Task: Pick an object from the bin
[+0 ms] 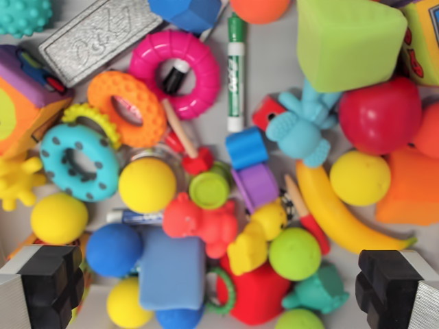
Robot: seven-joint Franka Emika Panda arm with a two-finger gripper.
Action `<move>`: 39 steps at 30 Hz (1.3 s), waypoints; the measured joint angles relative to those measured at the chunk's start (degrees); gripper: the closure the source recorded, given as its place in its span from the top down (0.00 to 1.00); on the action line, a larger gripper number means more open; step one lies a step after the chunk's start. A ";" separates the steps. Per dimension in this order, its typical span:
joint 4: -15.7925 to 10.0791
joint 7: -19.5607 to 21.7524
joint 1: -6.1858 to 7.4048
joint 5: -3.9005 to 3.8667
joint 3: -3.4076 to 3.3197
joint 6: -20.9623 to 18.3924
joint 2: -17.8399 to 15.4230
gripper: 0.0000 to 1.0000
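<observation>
My gripper (218, 288) hangs open above a bin packed with colourful toys; one black fingertip (51, 281) shows at the lower left corner, the other (387, 281) at the lower right. Nothing sits between them at finger height. Directly below the gap lie a red bear figure (202, 223), a blue foam block (171, 271), a green ball (295, 253) and a red block (259, 296). A yellow ball (147, 185) and a yellow duck (255, 236) lie just beyond.
A pink ring (147, 58), an orange ring (140, 113) and a teal dotted ring (58, 164) fill the upper left. A green marker (236, 72), a banana (336, 216), a red apple (381, 116) and a green cube (350, 41) lie to the right. Grey bin floor (271, 75) shows.
</observation>
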 joint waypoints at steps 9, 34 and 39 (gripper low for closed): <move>0.00 0.00 0.00 0.00 0.00 0.00 0.00 1.00; -2.10 -2.11 0.49 0.00 0.23 0.99 -0.85 1.00; -3.17 -3.11 0.67 -0.01 0.38 1.50 -1.40 1.00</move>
